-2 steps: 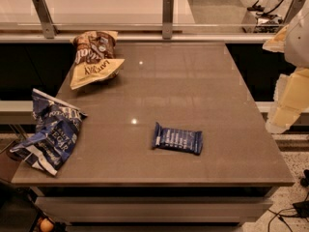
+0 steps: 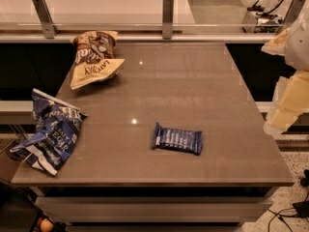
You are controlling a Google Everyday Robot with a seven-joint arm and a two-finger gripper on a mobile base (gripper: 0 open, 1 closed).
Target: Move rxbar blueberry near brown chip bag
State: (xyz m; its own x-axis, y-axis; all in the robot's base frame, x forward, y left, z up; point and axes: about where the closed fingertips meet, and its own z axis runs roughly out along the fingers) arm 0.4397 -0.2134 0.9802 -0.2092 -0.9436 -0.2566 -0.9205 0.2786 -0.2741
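Glossy grey-brown desk (image 2: 193,81), smooth with small light glints, carries the flat rectangular dark blue rxbar blueberry (image 2: 177,139) near its front middle, well apart from the crinkled brown chip bag (image 2: 95,59) at the far left. The pale, blocky gripper (image 2: 284,105) hangs beyond the right edge, angled downward; it is open. Only the gripper has shifted slightly since the earlier frame.

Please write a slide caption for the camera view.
Rxbar blueberry lies apart from the brown chip bag; the gripper hangs beyond the table edge.
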